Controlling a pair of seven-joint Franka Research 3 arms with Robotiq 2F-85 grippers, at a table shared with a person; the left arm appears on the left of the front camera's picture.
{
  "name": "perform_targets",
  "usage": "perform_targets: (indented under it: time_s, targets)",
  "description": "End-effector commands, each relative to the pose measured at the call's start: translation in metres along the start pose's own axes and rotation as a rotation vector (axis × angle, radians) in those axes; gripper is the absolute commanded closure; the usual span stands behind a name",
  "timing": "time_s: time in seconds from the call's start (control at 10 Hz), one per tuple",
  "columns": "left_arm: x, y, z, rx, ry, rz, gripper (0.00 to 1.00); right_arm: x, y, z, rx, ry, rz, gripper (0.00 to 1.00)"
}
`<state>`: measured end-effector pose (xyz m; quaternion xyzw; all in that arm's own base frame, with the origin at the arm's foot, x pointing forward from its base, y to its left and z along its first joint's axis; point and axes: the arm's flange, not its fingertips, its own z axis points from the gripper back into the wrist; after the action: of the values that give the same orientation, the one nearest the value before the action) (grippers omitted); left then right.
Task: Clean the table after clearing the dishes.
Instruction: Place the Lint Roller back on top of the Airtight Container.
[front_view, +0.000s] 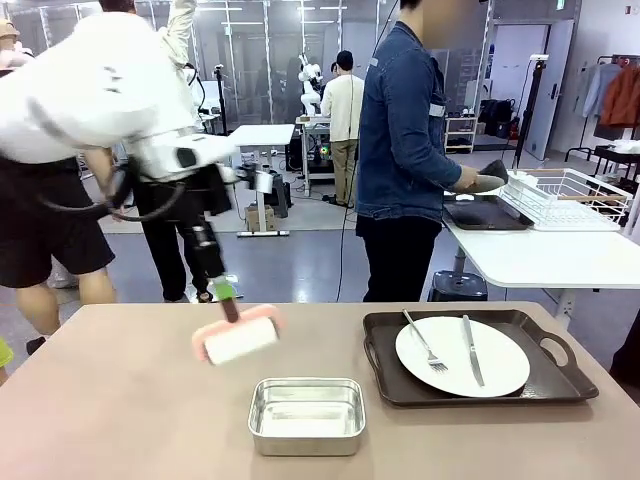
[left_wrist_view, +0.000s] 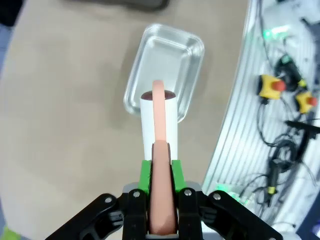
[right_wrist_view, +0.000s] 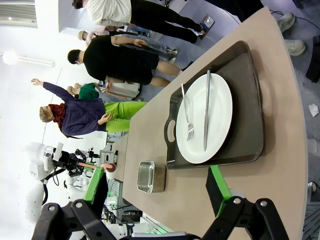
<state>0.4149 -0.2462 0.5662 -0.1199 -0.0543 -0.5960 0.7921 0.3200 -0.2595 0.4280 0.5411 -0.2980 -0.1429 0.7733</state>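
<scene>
Left gripper (left_wrist_view: 161, 172): clamped on the pink handle of a roller (front_view: 240, 341), with the green pads pressed against both sides of the handle. The arm reaches in from the left, fingers pointing down. The roller's white drum lies crosswise below the fingers, over the left-centre part of the table (front_view: 110, 410), just on the far side of a steel pan (front_view: 306, 445). The drum is blurred in the front view, but it is held clear of the table top.

Right gripper (right_wrist_view: 157, 182): spread wide, with nothing between its fingers. It is held clear of the table surface, and the tray and plate are in view beyond it.

Dishes: one plate (front_view: 505, 372) rests on a dark brown tray (front_view: 548, 378) on the right half of the table. A fork (front_view: 425, 343) lies on the left part of the plate with its tines toward the near side. A knife (front_view: 471, 350) lies to its right, and the two do not touch. The tray lies to the right of the steel pan, near it but apart.

Steel pan: upright, about mid-table, close to the near edge.

Far side: a person (front_view: 400, 130) in a denim jacket stands turned to the right toward a white table (front_view: 540, 258), holding a grey item that cannot be identified. On the white table lie a second tray (front_view: 487, 214) and, to its right, a white wire dish rack (front_view: 565, 195).
</scene>
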Motion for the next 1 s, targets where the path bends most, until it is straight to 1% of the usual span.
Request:
perform_targets:
  time_s: [0.0, 0.1, 0.2, 0.3, 0.4, 0.6, 0.9]
  targets:
    - [0.038, 0.0, -0.011, -0.003, 0.045, -0.069, 0.8, -0.001, 0.003, 0.0, 0.01, -0.003, 0.015, 0.0]
    - [0.059, -0.011, -0.025, 0.024, 0.075, -0.086, 0.8, -0.001, 0.003, 0.0, 0.01, -0.003, 0.015, 0.0]
    - [0.074, -0.022, -0.04, 0.004, 0.087, -0.123, 0.8, -0.001, 0.003, 0.0, 0.01, -0.003, 0.015, 0.0]
    - [0.082, -0.027, -0.056, 0.038, 0.128, -0.156, 0.8, -0.001, 0.003, 0.0, 0.01, -0.003, 0.015, 0.0]
    - [0.087, -0.03, -0.071, 0.041, 0.151, -0.18, 0.8, -0.001, 0.003, 0.0, 0.01, -0.003, 0.015, 0.0]
    - [0.088, -0.026, -0.094, 0.081, 0.161, -0.248, 0.8, -0.001, 0.003, 0.0, 0.01, -0.003, 0.015, 0.0]
    - [0.092, -0.007, -0.121, 0.074, 0.191, -0.263, 0.8, -0.001, 0.003, 0.0, 0.01, -0.003, 0.015, 0.0]
